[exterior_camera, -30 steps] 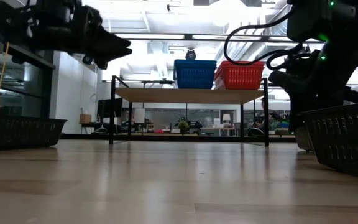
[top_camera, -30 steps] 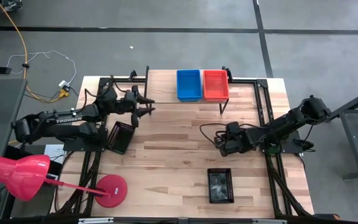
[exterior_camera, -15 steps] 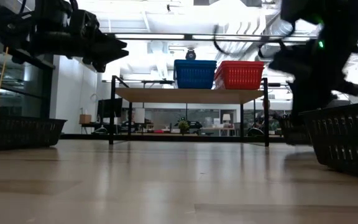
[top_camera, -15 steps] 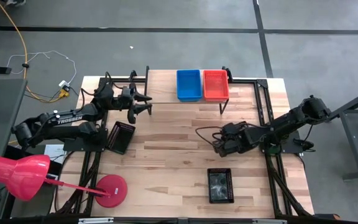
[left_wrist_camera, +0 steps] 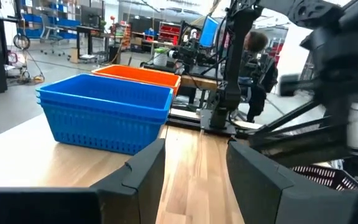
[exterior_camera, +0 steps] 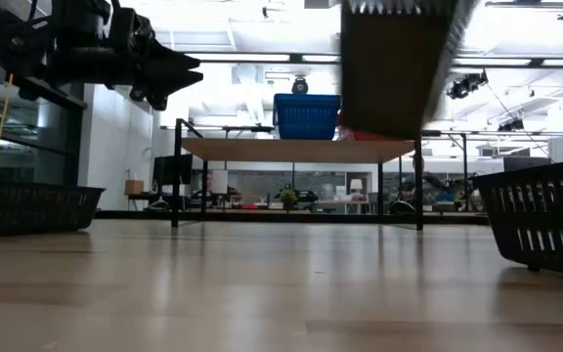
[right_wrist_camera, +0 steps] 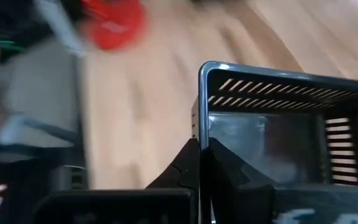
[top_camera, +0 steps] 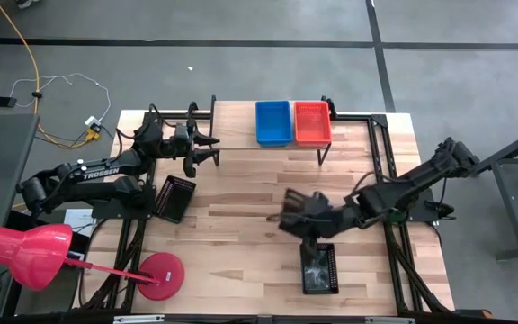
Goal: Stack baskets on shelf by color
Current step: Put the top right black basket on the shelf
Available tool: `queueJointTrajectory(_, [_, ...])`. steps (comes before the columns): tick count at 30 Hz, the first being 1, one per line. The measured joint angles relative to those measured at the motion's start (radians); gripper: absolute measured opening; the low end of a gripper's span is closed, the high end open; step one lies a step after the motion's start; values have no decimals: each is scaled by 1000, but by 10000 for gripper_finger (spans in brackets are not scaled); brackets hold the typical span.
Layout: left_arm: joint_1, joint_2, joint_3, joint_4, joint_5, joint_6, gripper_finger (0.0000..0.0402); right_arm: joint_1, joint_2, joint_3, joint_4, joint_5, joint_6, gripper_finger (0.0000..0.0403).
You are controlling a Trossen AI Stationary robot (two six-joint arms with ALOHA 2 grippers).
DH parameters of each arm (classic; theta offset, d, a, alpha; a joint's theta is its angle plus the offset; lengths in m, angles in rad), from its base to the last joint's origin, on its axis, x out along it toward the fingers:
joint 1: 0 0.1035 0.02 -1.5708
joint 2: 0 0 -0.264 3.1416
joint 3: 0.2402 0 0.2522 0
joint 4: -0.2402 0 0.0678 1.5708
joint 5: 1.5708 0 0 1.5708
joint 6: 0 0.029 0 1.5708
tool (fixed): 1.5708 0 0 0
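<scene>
Right claw has swung fast from the right-middle of the tabletop toward the near edge over the last second. It now holds a black basket up in the air, beyond the one that lies near the near-right part of the tabletop. Right wrist view shows the fingers pressed together with the lifted basket's rim between them. It looks like they're pinching the wall, so I'm calling it closed on the basket. The arm is motion-blurred in the high view, and the low view has a big dark blurred shape up high, likely the lifted basket.

Left claw has pulled back slightly toward the far-left corner. It hovers off the left end of the shelf, fingers apart, holding nothing.

State of the task things:
- The blue basket and red-orange basket sit side by side on the shelf, at its right end. Wrist view suggests the blue is already a stack.
- A third black basket is at the left edge of the tabletop, untouched.
- The left end of the shelf is bare.

Read: blue and red look done, black is what's left. The right arm is already carrying a black basket, and the bare left end of the shelf is the likely drop spot.
</scene>
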Motion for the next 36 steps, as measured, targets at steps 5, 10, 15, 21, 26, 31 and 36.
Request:
queueJointTrajectory(5, [3, 0, 0, 0, 64, -17, 156, -12, 16, 16, 270, -31, -321, 1])
queueJointTrajectory(10, [16, -20, 0, 20, 119, -45, 156, -102, 71, 16, 440, -183, -562, 0])
queueJointTrajectory(15, [38, -71, -2, 21, 110, -53, 156, -233, 126, 16, 508, -286, -721, 0])
queueJointTrajectory(21, [61, -178, -74, 18, -116, -12, 156, -349, 165, 58, 527, -312, -901, 0])
queueJointTrajectory(26, [73, -238, -106, 9, -177, -2, 156, -413, 216, 162, 437, -307, -1040, 0])
queueJointTrajectory(31, [76, -244, -108, 2, -174, -25, 156, -464, 301, 292, 284, -259, -1159, 0])
queueJointTrajectory(36, [76, -243, -108, -18, -174, -32, 156, -505, 398, 388, 211, -175, -1236, 0])
